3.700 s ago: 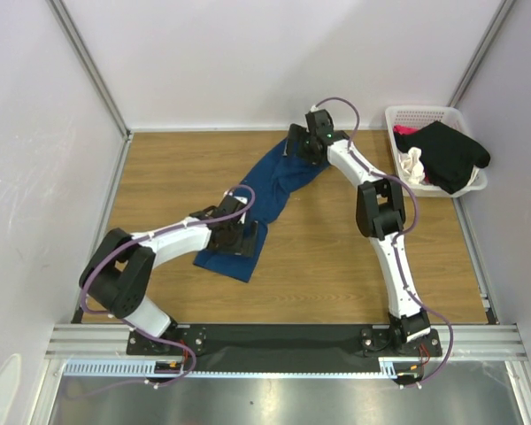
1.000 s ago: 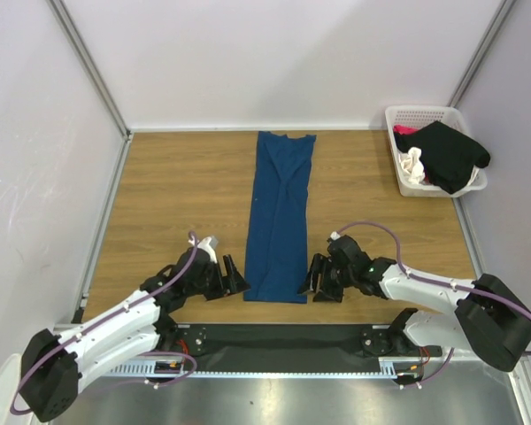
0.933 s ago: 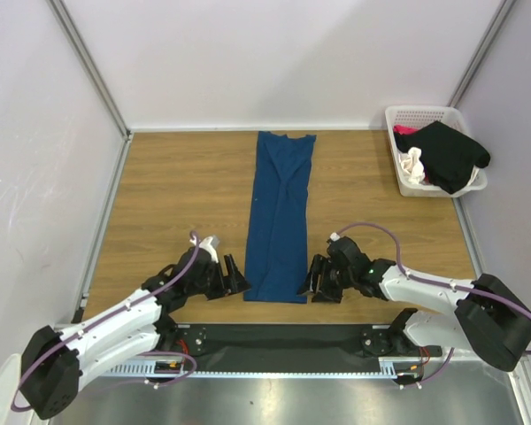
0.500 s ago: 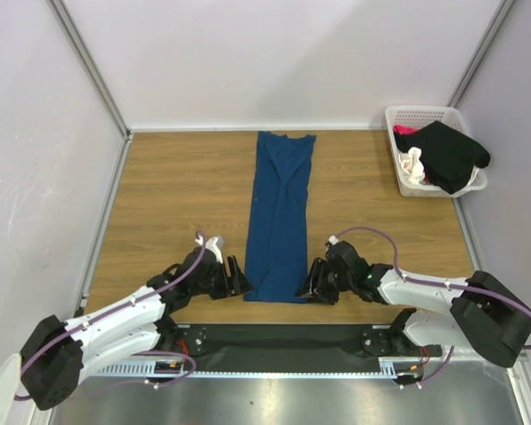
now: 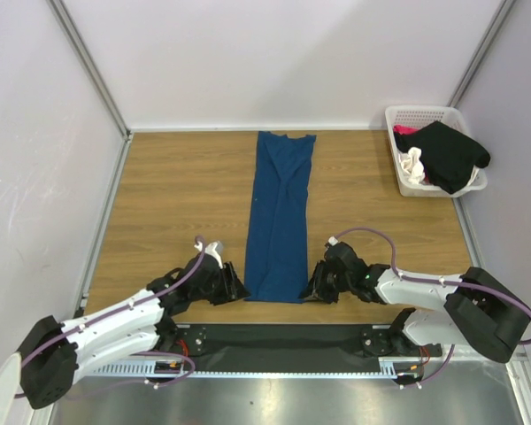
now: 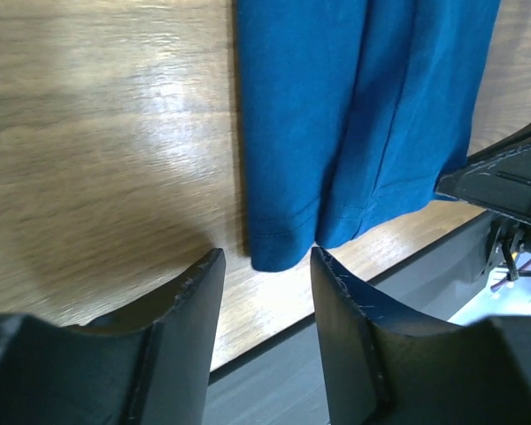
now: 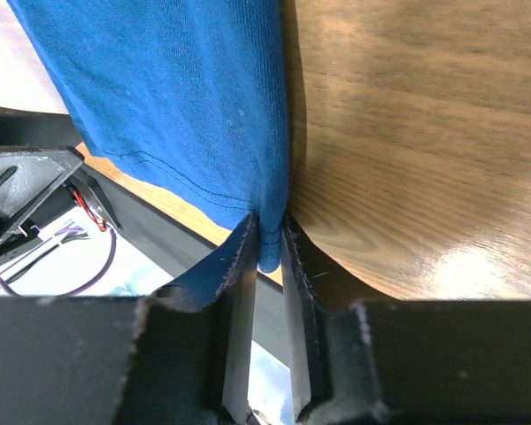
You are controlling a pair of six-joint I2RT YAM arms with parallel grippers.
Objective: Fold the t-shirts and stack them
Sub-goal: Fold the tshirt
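a: dark blue t-shirt [image 5: 279, 221], folded into a long narrow strip, lies flat down the middle of the wooden desk [image 5: 177, 195], with its stitched hem at the near edge.

b: and the pincers?

a: one at each hem corner. the right pincer [image 7: 267, 232] is clenched on the right corner, with the cloth pinched between its fingers. the left pincer [image 6: 265, 257] is released: its jaws stand apart, either side of the left corner, not touching it.

b: so which step is this?

a: i'd say taking hold of the hem, ready to fold the strip across its length.

b: what does the next move call for?

a: the left jaws need to nip their corner. then both should lift evenly and carry the hem toward the far end, so the fold lands square.

b: the others?

a: black, cream and pink cloth sits heaped in the white lattice basket [image 5: 407, 115] at the far right, well apart.
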